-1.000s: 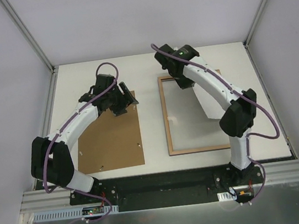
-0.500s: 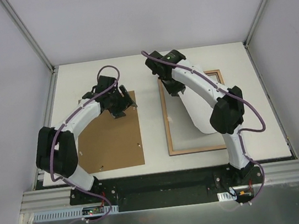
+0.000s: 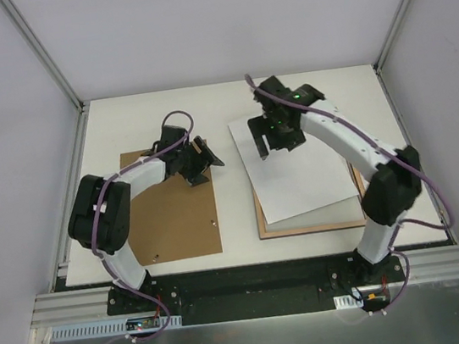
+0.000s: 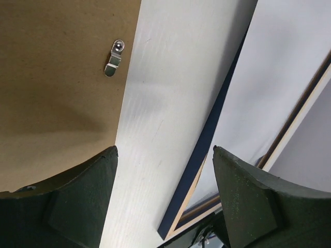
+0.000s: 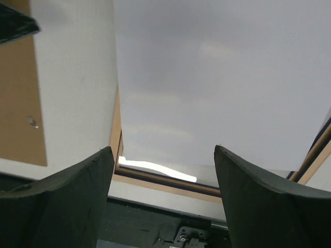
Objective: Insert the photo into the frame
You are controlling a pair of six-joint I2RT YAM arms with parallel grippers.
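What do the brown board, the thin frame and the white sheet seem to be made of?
Flat brown rectangular board: probably matte fibreboard or card, uniform surface, small metal clip. Thin rectangular frame: likely wood, pale face, navy outer edge. White rectangular sheet: seemingly paper, thin, matte.

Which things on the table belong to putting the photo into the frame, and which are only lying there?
Belong to the job: photo, lying crooked on the frame; brown board, metal clip on it.
Only lying there: nothing.

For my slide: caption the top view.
Photo lies askew, blank side up, over the frame; right hand open above it.
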